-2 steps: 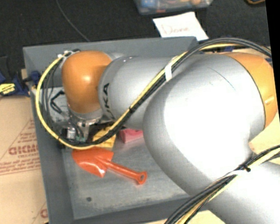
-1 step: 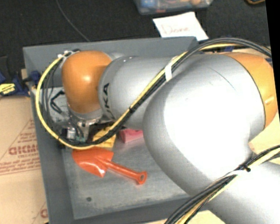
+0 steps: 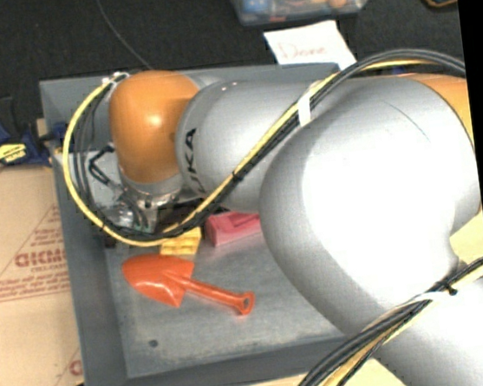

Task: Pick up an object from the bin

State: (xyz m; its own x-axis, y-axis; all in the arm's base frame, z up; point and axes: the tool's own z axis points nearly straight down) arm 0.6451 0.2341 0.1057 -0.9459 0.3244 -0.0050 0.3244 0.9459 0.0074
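Approach step: claw point(image 3: 139, 216), state indiscernible, low in grey metal bin point(image 3: 97, 336) beside yellow plastic piece point(image 3: 181, 245); next likely calls for closing, lifting.

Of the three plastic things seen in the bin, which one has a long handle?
The orange toy shovel, lowest in the view; the yellow piece and the pink block above it are short, without handles.

Grey bin point(image 3: 208, 337) w/ orange shovel point(image 3: 181, 284), pink block point(image 3: 232, 228), yellow piece point(image 3: 183, 245)
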